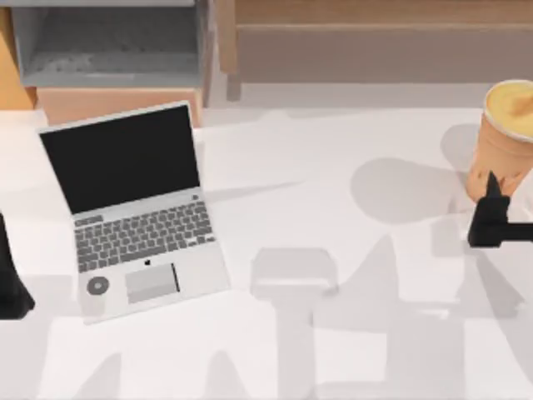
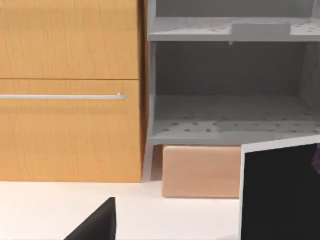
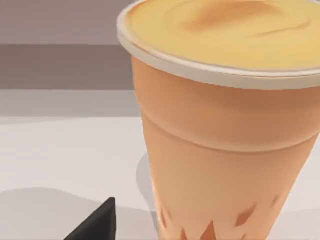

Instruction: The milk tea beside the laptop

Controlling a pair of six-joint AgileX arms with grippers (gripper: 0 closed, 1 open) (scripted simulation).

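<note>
Milk tea (image 1: 505, 142) upright, full

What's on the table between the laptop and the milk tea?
Nothing: in the top view the white table between the laptop and the milk tea is bare, crossed by grey shadows alone.

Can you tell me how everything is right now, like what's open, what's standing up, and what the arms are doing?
laptop: open, screen dark, flat on the table's left side.
milk tea: upright and full, far right of the table, well away from the laptop.
right gripper: right beside the cup's base.
left gripper: parked at the table's left edge.
grey shelf: open-fronted.
</note>
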